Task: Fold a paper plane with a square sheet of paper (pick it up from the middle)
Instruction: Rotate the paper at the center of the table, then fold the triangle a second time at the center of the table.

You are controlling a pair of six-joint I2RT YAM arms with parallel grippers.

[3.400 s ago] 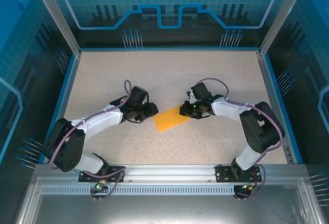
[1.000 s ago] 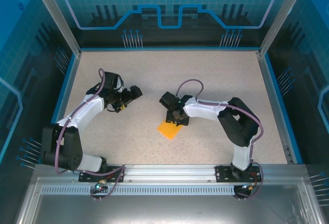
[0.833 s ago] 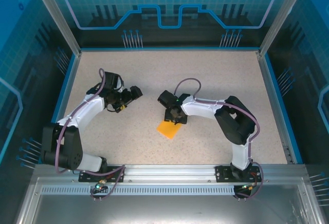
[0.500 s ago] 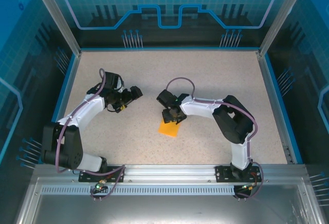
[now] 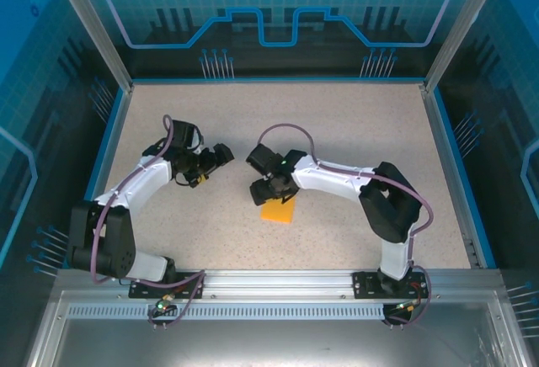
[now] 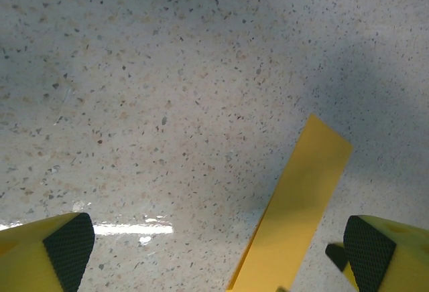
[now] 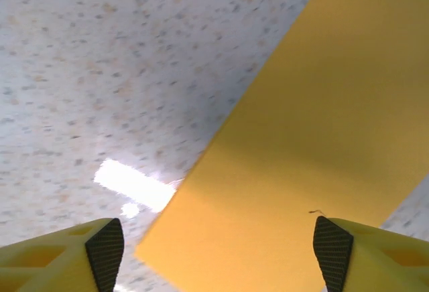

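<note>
The orange-yellow sheet of paper (image 5: 279,211) lies flat on the speckled table, a small rectangle just below my right gripper (image 5: 266,193). In the right wrist view the paper (image 7: 308,124) spreads under my right gripper (image 7: 218,245), whose jaws stand open with one corner of the sheet between the fingertips (image 7: 106,244). My left gripper (image 5: 224,156) hovers open to the left of the sheet, apart from it. From the left wrist the paper (image 6: 301,201) appears as a narrow slanted strip ahead of the open left gripper (image 6: 218,255).
The speckled table (image 5: 354,123) is ringed by a blue rim and transparent walls (image 5: 109,55). A metal rail (image 5: 278,281) with both arm bases runs along the near edge. The right arm's elbow (image 5: 392,203) stands to the right of the sheet.
My right gripper has slid left and away across the sheet and its jaws have widened. The sheet has shifted slightly. The left arm has moved away from the sheet and its gripper has opened wider.
</note>
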